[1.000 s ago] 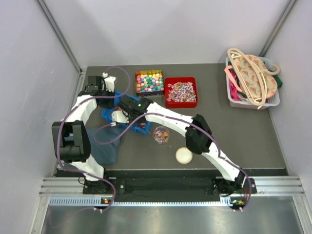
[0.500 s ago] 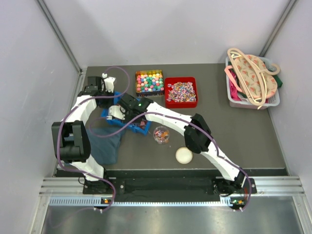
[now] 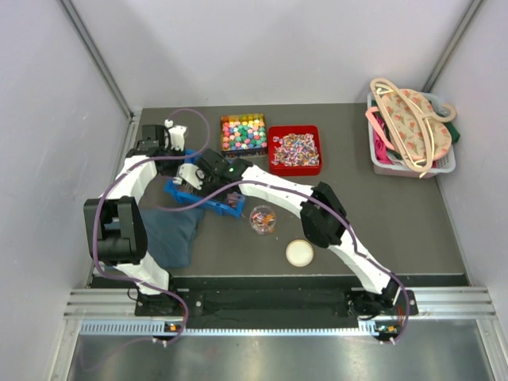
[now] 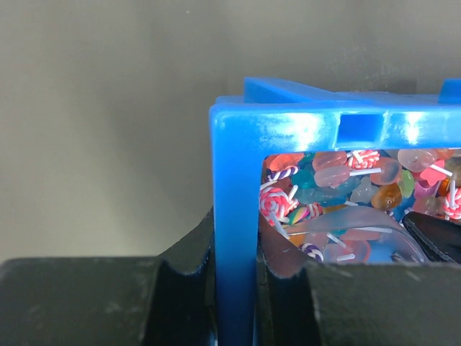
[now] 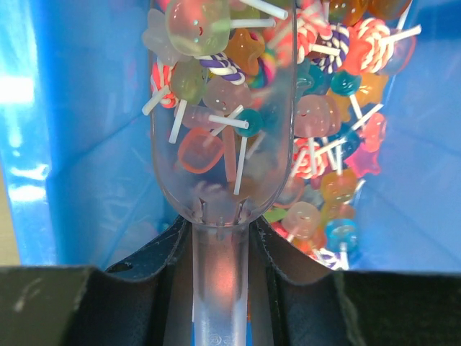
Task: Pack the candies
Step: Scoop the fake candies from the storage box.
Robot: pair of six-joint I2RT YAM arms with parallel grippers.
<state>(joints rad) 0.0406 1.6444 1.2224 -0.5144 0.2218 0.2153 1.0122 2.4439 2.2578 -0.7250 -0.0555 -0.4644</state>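
Small lollipop-shaped candies point(image 5: 216, 94), pink, orange, teal and yellow on white sticks, fill the bowl of a clear plastic scoop point(image 5: 220, 209) directly ahead of the right gripper point(image 5: 220, 263). Its two fingers are pinched onto the scoop's thin handle. More of the same candies lie heaped beyond and to the right of the scoop, inside a blue tray point(image 5: 65, 144).

The left gripper point(image 4: 234, 288) is clamped on a corner wall of that tray, with one finger outside and one inside. Candies sit just past the inner finger.

From overhead, a small clear jar point(image 3: 263, 219) holding a few candies stands well behind the right gripper, back toward that arm's base. A round cream lid point(image 3: 299, 253) lies farther the same way.

The scoop looks heaped, with sticks jutting past its rim. A quick lift or turn could shed candies onto the table before they reach the jar. The jar's mouth looks wider than the scoop's bowl, but a fast tip may still spill candies over its edge. The smooth handle could also twist within the pinch. If the left grip slips, the tray may slide under the scoop.
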